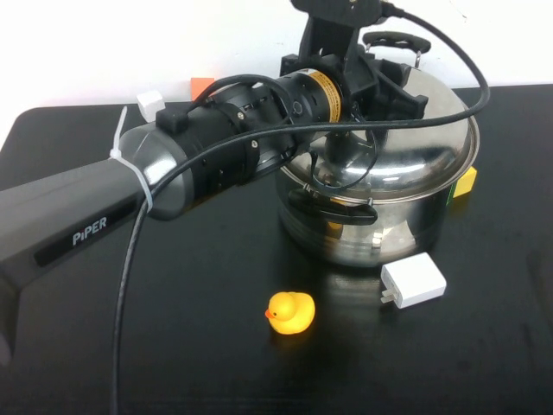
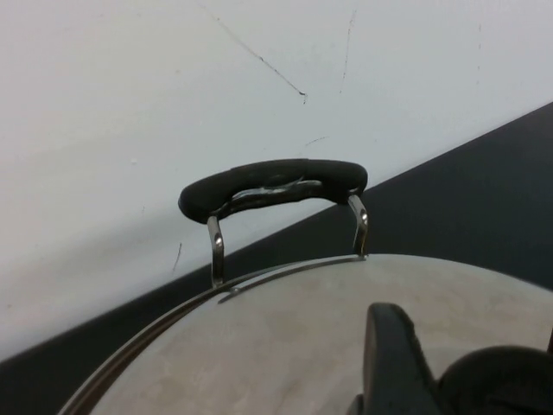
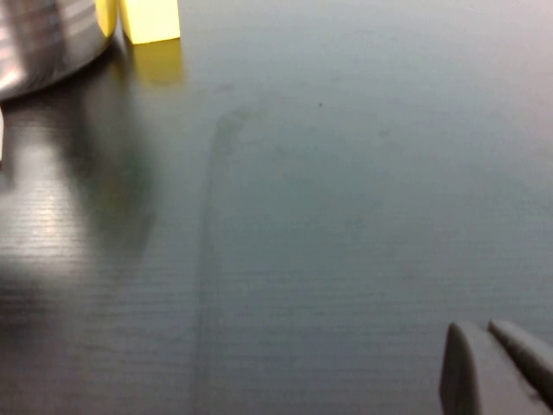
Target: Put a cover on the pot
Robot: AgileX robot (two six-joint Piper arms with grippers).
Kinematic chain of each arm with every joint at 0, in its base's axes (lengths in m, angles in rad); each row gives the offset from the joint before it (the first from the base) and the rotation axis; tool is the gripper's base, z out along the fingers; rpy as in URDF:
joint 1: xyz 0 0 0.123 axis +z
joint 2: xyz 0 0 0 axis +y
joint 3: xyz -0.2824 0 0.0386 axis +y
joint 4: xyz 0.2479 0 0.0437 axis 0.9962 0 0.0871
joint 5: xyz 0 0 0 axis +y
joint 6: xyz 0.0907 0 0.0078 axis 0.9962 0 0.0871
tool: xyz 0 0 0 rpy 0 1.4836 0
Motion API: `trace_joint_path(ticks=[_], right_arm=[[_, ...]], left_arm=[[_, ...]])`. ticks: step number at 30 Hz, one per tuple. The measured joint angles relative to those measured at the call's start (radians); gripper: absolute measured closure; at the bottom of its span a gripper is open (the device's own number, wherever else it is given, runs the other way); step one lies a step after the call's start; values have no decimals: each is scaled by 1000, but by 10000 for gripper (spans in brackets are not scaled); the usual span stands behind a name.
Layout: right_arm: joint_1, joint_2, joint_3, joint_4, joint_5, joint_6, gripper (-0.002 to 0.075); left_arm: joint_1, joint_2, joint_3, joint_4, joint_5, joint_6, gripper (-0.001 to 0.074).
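Note:
The large steel pot (image 1: 380, 233) stands right of the table's middle, with one black handle at the front (image 1: 333, 207) and one at the back (image 1: 396, 39). The domed steel lid (image 1: 423, 121) lies on top of it, slightly tilted. My left gripper (image 1: 363, 95) is over the lid's middle. In the left wrist view one finger (image 2: 389, 363) presses against the lid's black knob (image 2: 501, 380), over the lid (image 2: 285, 346) and below the far handle (image 2: 272, 186). My right gripper (image 3: 488, 354) is shut and empty, low over the black table; the high view does not show it.
A yellow rubber duck (image 1: 289, 312) and a white charger (image 1: 413, 283) lie in front of the pot. A yellow block (image 1: 467, 181) sits by the pot's right side, also in the right wrist view (image 3: 149, 19). An orange block (image 1: 202, 86) and a white block (image 1: 150, 104) are at the back left.

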Motion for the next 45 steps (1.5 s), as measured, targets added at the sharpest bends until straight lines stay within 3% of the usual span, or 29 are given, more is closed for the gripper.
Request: trace_joint_path(ticks=[12,14,17,22,28,36,39,45], right_arm=[[0,0,0,0,0,0,728],[0,0,0,0,0,0,728],[0,0,0,0,0,0,728],[0,0,0,0,0,0,728],[0,0,0,0,0,0,728],[0,0,0,0,0,-10,728],[0,0,0,0,0,-10,728],[0,0,0,0,0,-10,728]], left_arm=[[-2,0,-2,5,5,-6,421],[-2,0,-2,5,6,-14,371],[-2,-9,-2,27,18,-15,239],[-2,-82,-2,112,63,-15,210],[-2,-241,-2,236,236,-17,332],[-2,-501,-2,247,487,-17,676],[-2,-612,-2,242,575,-1,718],[-2,-801,26,140,750,108,734]])
